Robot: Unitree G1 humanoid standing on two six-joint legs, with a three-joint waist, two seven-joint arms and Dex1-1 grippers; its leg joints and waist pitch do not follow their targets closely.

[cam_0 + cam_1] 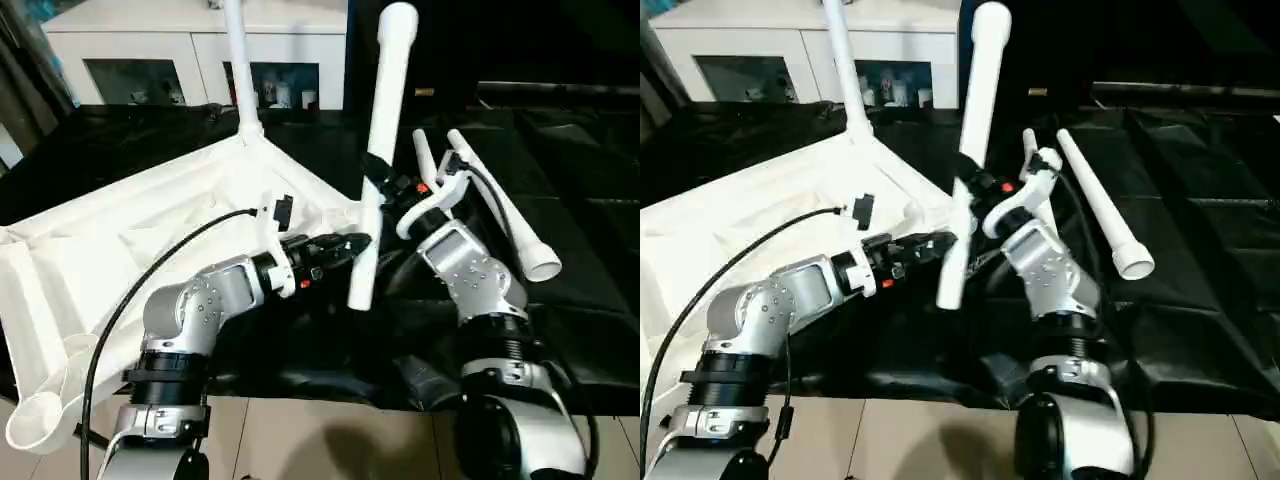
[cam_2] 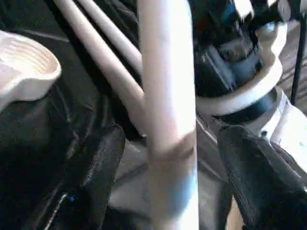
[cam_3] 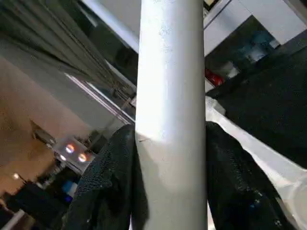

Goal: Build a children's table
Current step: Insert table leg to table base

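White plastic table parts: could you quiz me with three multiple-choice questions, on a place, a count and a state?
1. Where does the loose white tube leg lie? A on the black cloth; B on the cabinet; C on the floor.
2. How many legs stand fixed in the upturned white tabletop? A none; B one; C three.
3. The right gripper is: A open; B shut on a leg; C hidden.
A: cloth under it. B: the far-corner leg alone. B: fingers clamp the upright white tube.
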